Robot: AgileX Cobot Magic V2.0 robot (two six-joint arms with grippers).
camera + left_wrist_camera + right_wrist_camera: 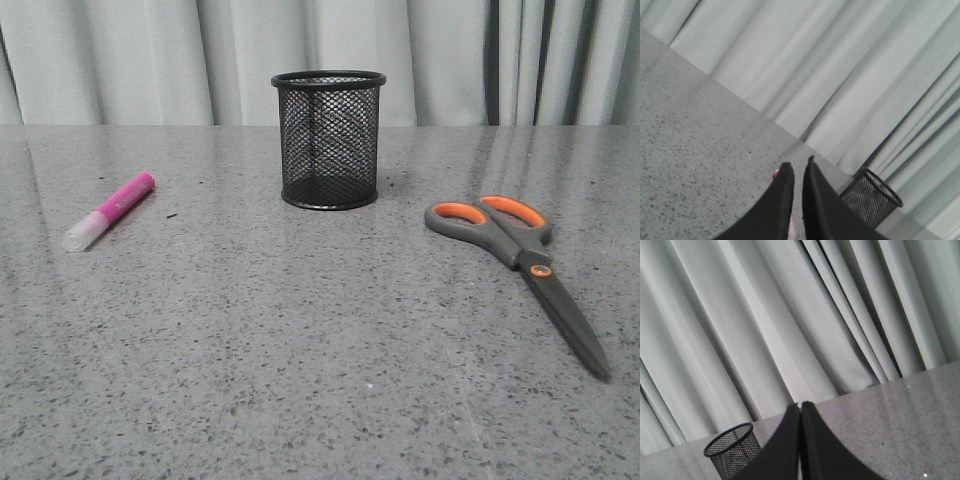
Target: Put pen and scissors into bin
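Observation:
The pen, magenta with a whitish cap, lies flat on the table at the left. The bin, a black wire-mesh cup, stands upright at the middle back with nothing showing inside it. To the right lie the scissors, handles toward the bin and blades toward the front edge. Neither gripper appears in the front view. My left gripper hangs above the table with a narrow gap between its fingers, holding nothing; a bit of the pen peeks past one fingertip. My right gripper is shut and empty.
The speckled grey table runs back to a pale pleated curtain. The bin shows beside the left fingers and again as the bin beside the right fingers.

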